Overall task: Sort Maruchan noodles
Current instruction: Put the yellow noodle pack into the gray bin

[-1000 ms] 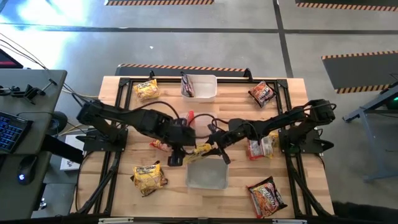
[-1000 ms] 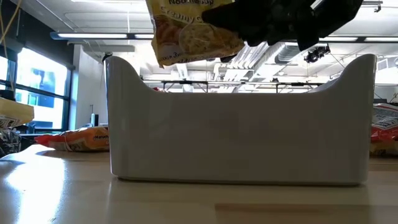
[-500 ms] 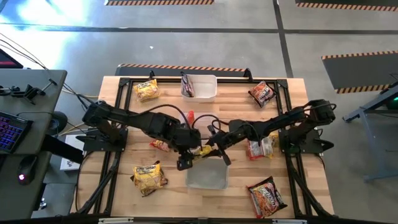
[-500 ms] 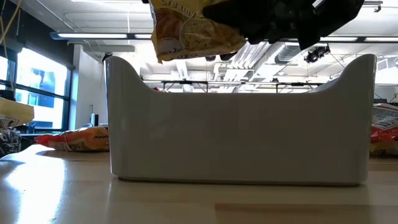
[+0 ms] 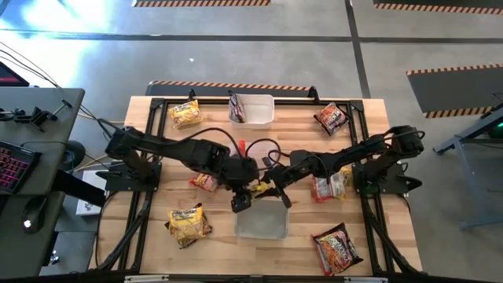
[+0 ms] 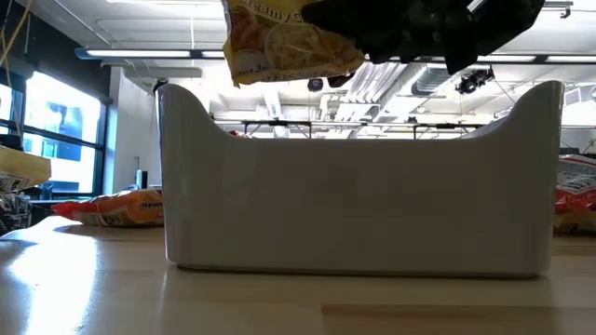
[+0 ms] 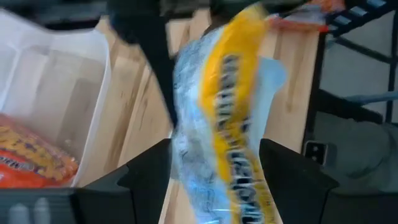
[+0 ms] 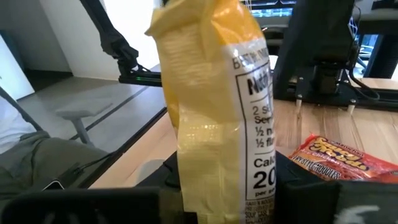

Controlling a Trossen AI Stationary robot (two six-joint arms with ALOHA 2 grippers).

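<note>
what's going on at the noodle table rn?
The right end effector is shut on a yellow noodle packet, holding it in the air over the rim of the near clear tub. The left end effector is open and sits right beside the packet at the tub's edge. The near tub looks empty, while the far tub holds a dark packet. Other yellow and red packets lie scattered on the table.

Both arms crowd at near tub's far edge, leaving most of its opening clear
</note>
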